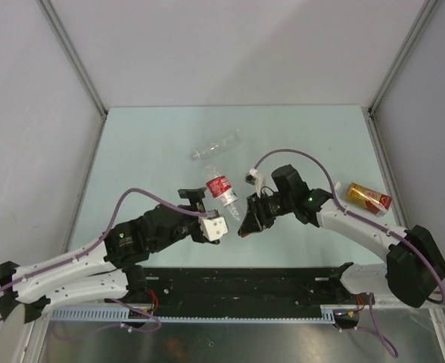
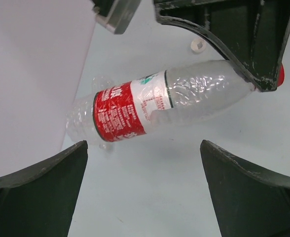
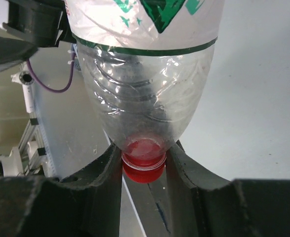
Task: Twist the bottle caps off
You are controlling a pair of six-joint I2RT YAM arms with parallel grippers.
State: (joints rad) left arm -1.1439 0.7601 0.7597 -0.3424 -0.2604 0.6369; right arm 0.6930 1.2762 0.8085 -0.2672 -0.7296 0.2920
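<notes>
Right gripper (image 3: pixel 145 153) clenched on red cap (image 3: pixel 143 170) of labelled bottle (image 1: pixel 222 187), mid-table between the arms. The bottle's long axis runs from the cap away from the right wrist. Its body lies crosswise just ahead of left gripper (image 2: pixel 144 145), which is spread wide and not touching. Judgement: the left arm is best placed to clamp the body before any twist.

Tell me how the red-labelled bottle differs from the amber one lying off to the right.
The red-labelled bottle is clear and looks empty, while the amber bottle shows amber contents. The red-labelled bottle has the right gripper clamped on its red cap, whereas the amber bottle lies alone, off to the right, with nothing touching it. Both are small plastic bottles.
</notes>
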